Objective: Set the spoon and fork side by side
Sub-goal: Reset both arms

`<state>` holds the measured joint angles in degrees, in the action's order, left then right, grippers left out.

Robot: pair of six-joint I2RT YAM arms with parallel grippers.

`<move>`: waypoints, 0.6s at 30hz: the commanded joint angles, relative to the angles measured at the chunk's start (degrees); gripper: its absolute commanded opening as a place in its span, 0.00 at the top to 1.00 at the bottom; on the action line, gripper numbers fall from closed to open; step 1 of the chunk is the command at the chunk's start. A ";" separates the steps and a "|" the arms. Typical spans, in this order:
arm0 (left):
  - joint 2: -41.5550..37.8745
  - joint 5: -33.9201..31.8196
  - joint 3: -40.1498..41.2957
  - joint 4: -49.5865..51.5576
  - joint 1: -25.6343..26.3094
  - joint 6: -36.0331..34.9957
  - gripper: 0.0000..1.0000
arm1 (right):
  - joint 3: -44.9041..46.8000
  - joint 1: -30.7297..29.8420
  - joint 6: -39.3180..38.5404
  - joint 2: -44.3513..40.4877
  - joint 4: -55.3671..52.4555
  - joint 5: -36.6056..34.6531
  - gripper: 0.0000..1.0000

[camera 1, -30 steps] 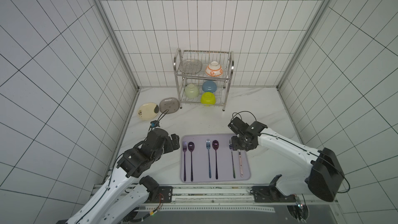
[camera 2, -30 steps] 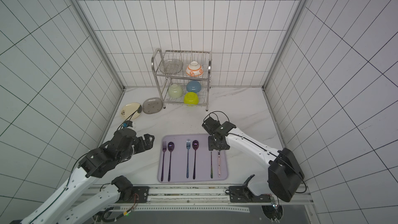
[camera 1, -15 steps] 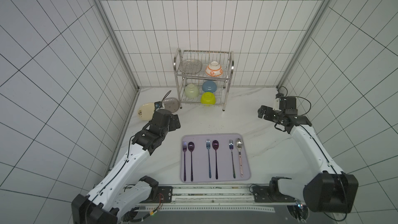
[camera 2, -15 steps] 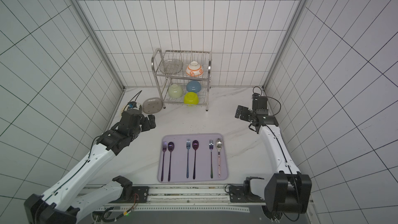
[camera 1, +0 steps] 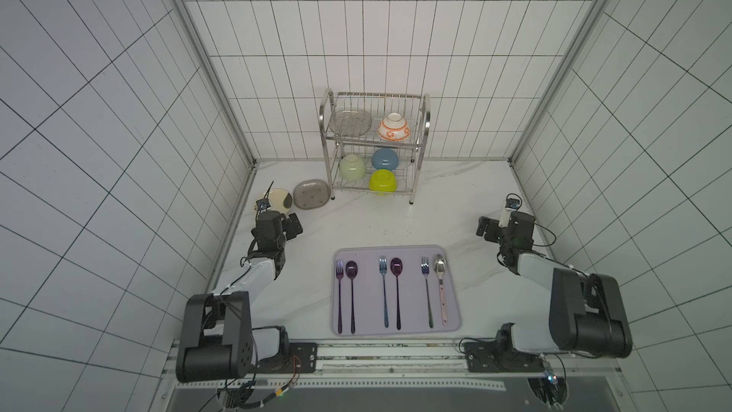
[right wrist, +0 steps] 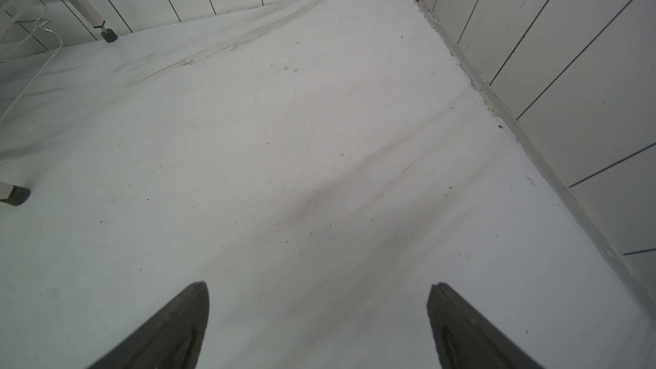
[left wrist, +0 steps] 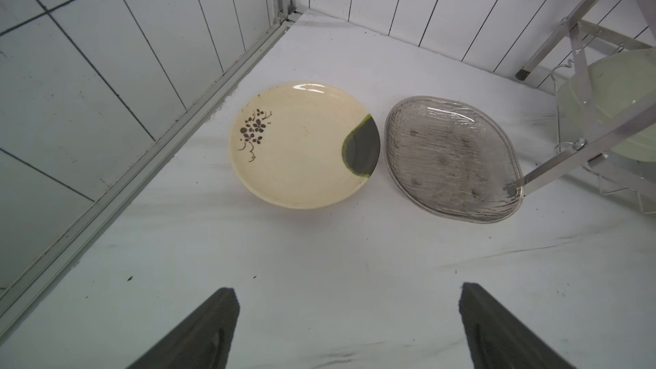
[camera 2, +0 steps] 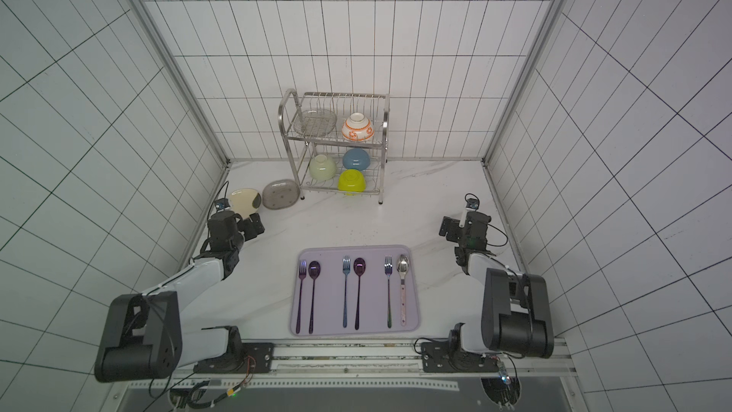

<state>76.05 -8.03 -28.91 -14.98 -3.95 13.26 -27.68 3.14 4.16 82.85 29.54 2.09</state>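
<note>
I see tray (camera 1: 414, 311) between my end effectors, holding three fork-spoon pairs. Silver spoon (camera 1: 442, 291) just beside fork (camera 1: 427, 291), pair nearest right end effector (camera 1: 484, 227). Long axes parallel, heads toward rack (camera 1: 376, 94). Right end effector spread over counter (right wrist: 319, 136). Left end effector (left wrist: 346, 292) spread, facing cream plate (left wrist: 301, 143).

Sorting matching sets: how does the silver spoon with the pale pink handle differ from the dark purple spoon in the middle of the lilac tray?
The silver spoon with the pale pink handle has a bright, mirror-like bowl; the dark purple spoon is dark purple throughout. The silver spoon's handle is broad and pale; the purple spoon's is a thin dark rod. Both lie flat and parallel on the lilac tray, bowls aligned.
</note>
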 commanded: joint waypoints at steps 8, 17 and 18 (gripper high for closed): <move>9.13 5.03 5.50 -29.93 -0.37 -5.06 0.02 | 2.58 -2.52 -2.49 5.15 15.72 -6.11 0.01; 13.59 2.81 3.08 -28.66 1.61 -7.18 0.02 | 2.10 -2.34 -2.37 5.62 15.27 -5.89 0.01; 13.00 1.66 2.86 -27.65 2.24 -7.34 0.02 | 2.18 -2.30 -2.38 5.51 15.28 -5.87 0.01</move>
<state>89.80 -4.51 -24.73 -42.61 -2.98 7.68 -24.64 1.04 2.11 88.14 43.51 -2.87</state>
